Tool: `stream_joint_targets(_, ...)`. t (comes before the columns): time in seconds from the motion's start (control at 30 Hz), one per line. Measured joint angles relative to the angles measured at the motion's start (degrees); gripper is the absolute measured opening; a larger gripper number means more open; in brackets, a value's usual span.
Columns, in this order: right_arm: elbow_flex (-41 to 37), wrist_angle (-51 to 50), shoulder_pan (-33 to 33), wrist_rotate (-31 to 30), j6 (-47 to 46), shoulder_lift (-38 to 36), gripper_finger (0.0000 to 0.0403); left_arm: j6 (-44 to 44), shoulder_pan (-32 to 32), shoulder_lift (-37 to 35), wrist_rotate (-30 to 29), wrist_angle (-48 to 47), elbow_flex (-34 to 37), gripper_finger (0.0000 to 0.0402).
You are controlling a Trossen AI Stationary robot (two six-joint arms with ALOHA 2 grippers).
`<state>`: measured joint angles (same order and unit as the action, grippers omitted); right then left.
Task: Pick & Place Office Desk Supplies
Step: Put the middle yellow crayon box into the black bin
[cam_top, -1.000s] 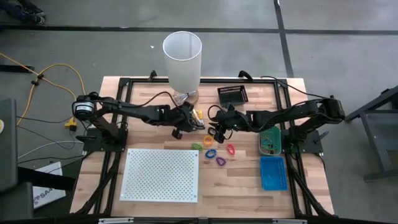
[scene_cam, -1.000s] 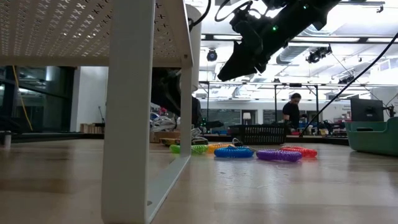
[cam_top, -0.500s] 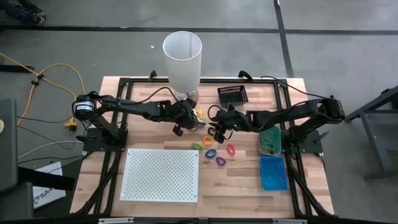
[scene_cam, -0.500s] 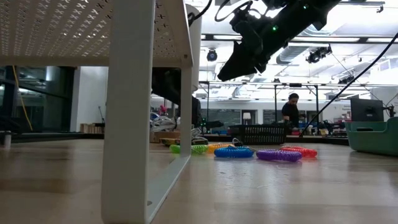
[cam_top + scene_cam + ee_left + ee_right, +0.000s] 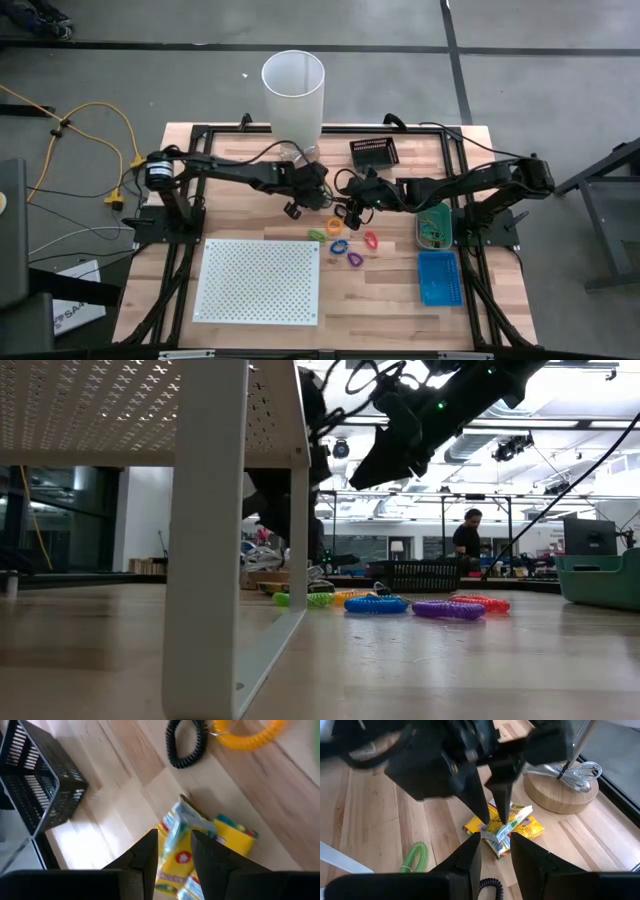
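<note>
Yellow-orange packets point(image 5: 235, 834) lie in a small heap on the table beside the white cylinder's wooden base point(image 5: 560, 790). My left gripper point(image 5: 174, 837) stands over the heap point(image 5: 312, 190), part open. My right gripper point(image 5: 492, 855) hovers open just right of it point(image 5: 348, 208), touching nothing. Coloured loops lie near my right gripper: green point(image 5: 318, 234), orange point(image 5: 335, 222), blue point(image 5: 338, 244), pink point(image 5: 371, 240) and purple point(image 5: 353, 258). A black coil point(image 5: 187, 742) lies by the orange loop point(image 5: 250, 732). My left gripper hovers over the yellow packet's crumpled silvery end point(image 5: 496, 833) with the two fingertips point(image 5: 506, 795) parted. The fingers come from above, pointing down. That end lies below them, not held, and the rest of the packet point(image 5: 520, 817) rests on the other packets.
The tall white cylinder point(image 5: 293, 95) stands at the far edge, close behind my left gripper. A black basket point(image 5: 373, 152) sits far right of it. A green bin point(image 5: 433, 227) and a blue tray point(image 5: 438, 277) lie right. The white perforated board point(image 5: 258, 280) fills the near left.
My left arm has moved slightly, keeping its gripper over the yellow packets. In the low view it now shows to the right of the board's leg. My right arm has kept still.
</note>
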<state>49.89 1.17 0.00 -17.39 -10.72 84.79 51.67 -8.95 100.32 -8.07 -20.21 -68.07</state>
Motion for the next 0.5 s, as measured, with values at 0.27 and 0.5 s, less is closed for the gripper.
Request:
stream_joint_targets(0.27,0.0,0.1,0.0,0.0,0.0,0.0,0.0093,-0.1,0.0,2.8,0.8,-6.8,-4.2,0.0108)
stream_joint_targets(0.5,0.0,0.9,0.0,0.0,0.0,0.0,0.0093,-0.5,-0.3,2.8,0.8,-6.5,-4.2,0.0108)
